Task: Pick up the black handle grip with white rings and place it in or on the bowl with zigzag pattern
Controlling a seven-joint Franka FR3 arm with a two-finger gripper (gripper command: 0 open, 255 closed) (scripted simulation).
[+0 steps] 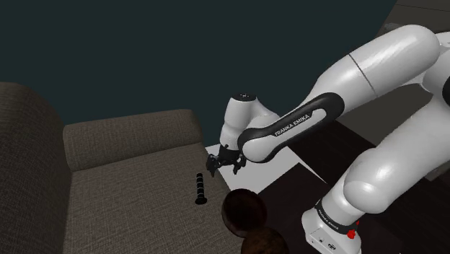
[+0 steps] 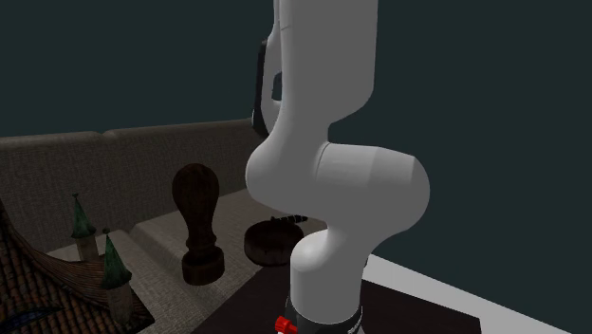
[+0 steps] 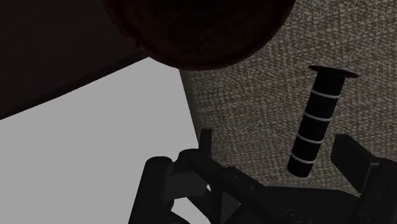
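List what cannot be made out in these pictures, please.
The pattern on the bowl: too dark in the shoulder view, and cut by the edge in the wrist view.
The bowl's right part, second exterior view: behind the arm.
The round dark object, shoulder view: cut by the bottom edge.

White Franka arm (image 1: 382,65), glossy rounded shells, thin dark seam lines across the links. Black joint band (image 1: 268,141) on the forearm with white "FRANKA EMIKA" lettering (image 1: 292,124). Dark cap (image 1: 244,94) on the wrist link. Black base ring (image 1: 328,216) with small white marks, red knob (image 1: 351,233) beside it. Gripper (image 1: 225,169) all black, with flat angular fingers (image 3: 205,143).
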